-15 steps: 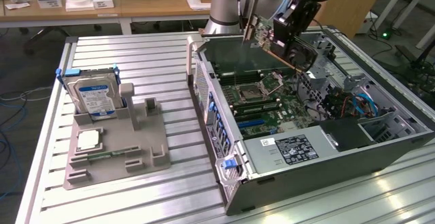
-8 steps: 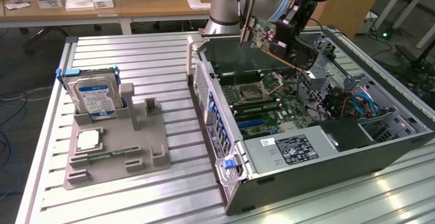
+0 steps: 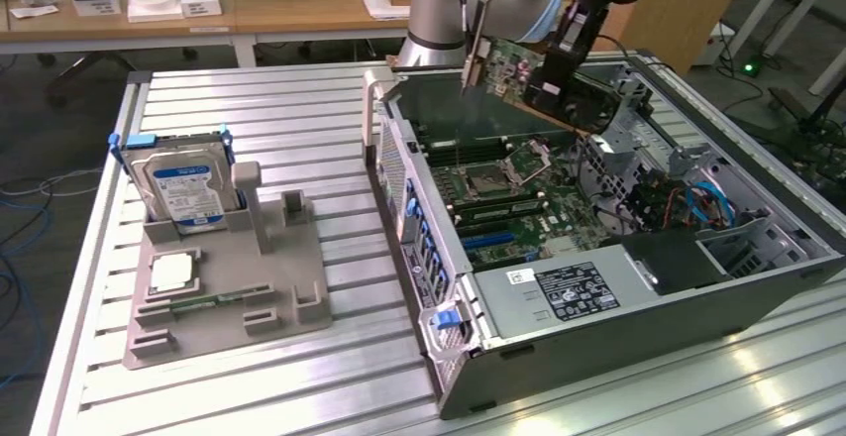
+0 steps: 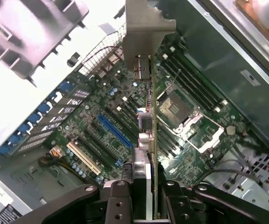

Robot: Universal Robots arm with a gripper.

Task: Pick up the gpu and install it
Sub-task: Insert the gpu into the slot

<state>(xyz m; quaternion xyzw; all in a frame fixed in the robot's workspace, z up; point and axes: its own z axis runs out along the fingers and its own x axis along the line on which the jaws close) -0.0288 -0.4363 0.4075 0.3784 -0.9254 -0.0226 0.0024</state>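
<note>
The gpu (image 3: pixel 518 71), a thin green-and-dark circuit card, hangs tilted in the air above the far part of the open computer case (image 3: pixel 437 258). My gripper (image 3: pixel 572 42) is shut on its upper edge. In the wrist view the gpu (image 4: pixel 153 116) is seen edge-on, its silver bracket (image 4: pixel 143 28) at the far end, and the gripper (image 4: pixel 146 189) clamps it between both black fingers (image 4: pixel 118 198). Below the card lies the motherboard (image 4: pixel 101 107) with a blue slot (image 4: pixel 114 130) and the processor socket (image 4: pixel 178 109). Card and board are apart.
On the exterior view's left a grey holder (image 3: pixel 232 292) carries an upright silver hard drive (image 3: pixel 185 183) and a small silver chip (image 3: pixel 172 272). Inside the case are a power supply (image 3: pixel 569 289), drive cages (image 3: pixel 747 243) and cables (image 3: pixel 700 198). A slatted metal table (image 3: pixel 264 109) bears everything.
</note>
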